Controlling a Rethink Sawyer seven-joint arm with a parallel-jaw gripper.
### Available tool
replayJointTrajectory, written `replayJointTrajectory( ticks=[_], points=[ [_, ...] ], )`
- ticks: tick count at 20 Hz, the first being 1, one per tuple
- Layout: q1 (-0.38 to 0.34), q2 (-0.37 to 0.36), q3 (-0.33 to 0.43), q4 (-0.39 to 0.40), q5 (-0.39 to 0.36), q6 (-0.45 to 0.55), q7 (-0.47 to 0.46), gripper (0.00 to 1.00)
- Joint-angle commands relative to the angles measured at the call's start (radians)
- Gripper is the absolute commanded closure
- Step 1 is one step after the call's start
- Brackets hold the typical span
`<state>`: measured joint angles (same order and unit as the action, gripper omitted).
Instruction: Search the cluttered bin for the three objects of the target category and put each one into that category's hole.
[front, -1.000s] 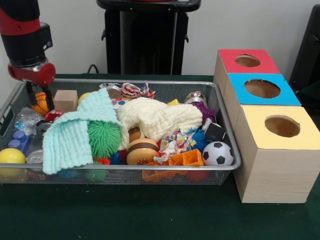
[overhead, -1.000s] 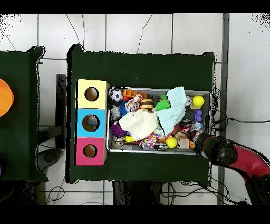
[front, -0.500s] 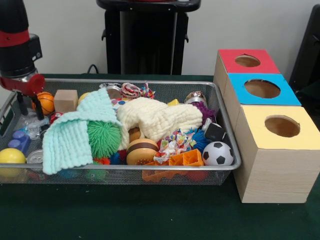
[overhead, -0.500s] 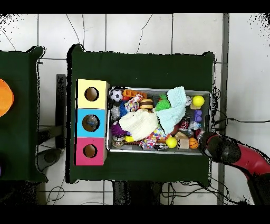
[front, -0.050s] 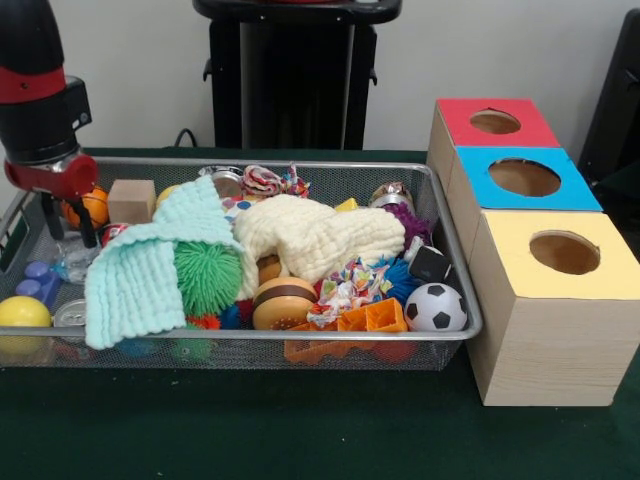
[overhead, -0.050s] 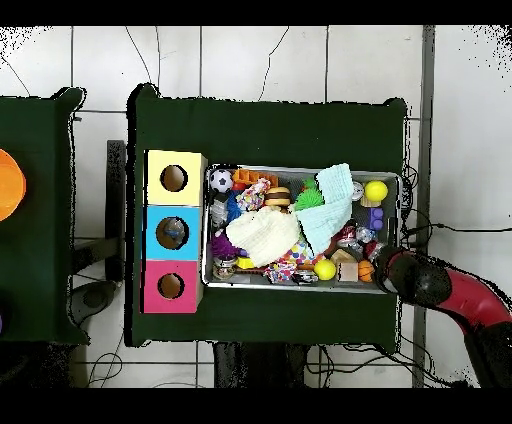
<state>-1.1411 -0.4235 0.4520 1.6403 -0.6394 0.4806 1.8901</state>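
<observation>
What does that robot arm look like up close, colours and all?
The arm is a thick black cylinder ringed by a red band, ending in a red collar. Below the collar, the gripper has two thin dark fingers. From overhead, the arm's farther section is red.

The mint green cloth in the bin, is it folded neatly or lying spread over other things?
Spread loosely. The mint green cloth drapes over a green spiky ball and other toys in the wire bin, its edges uneven, not folded neatly.
</observation>
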Motion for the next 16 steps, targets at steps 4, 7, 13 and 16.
replayJointTrajectory(
  ticks=[4, 7, 13, 16],
  points=[
    [-0.022, 0.086, 0.093, -0.061, -0.086, 0.061, -0.294, 0.0],
    [-0.028, 0.088, 0.1, -0.059, -0.082, 0.062, -0.287, 0.0],
    [-0.031, 0.086, 0.102, -0.058, -0.089, 0.048, -0.271, 1.0],
    [-0.02, 0.073, 0.088, -0.056, -0.097, 0.039, -0.25, 1.0]
  ],
)
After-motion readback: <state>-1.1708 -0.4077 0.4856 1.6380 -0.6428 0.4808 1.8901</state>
